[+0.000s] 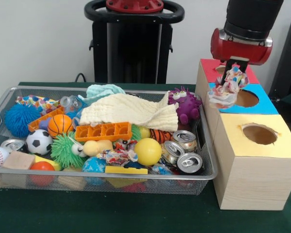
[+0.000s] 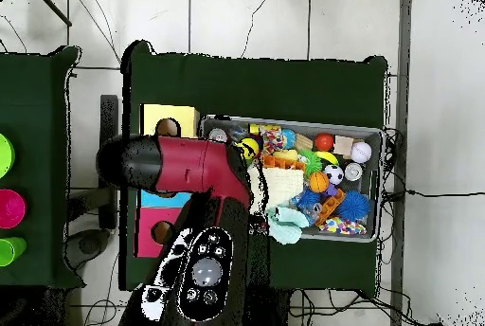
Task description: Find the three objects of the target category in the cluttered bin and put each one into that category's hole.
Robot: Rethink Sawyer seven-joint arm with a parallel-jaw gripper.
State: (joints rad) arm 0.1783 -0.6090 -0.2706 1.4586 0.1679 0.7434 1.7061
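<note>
A robotics lab, set up for a sorting trial. A red and black robot arm (image 2: 194,166) stands over a desk (image 1: 136,213) draped in dark green cloth, on a pale tiled floor (image 2: 436,104) strewn with loose cables (image 2: 417,192). Wooden sorting boxes (image 1: 254,160) with coloured tops and round holes flank a wire-mesh bin (image 1: 203,167) of toys.

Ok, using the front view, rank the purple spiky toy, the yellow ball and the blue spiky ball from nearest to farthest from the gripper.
The gripper holds a crumpled wrapper above the blue-topped box.
1. Purple spiky toy: at the bin's end beside the boxes.
2. Yellow ball: mid-bin, toward the front edge.
3. Blue spiky ball: at the bin's opposite end.
</note>
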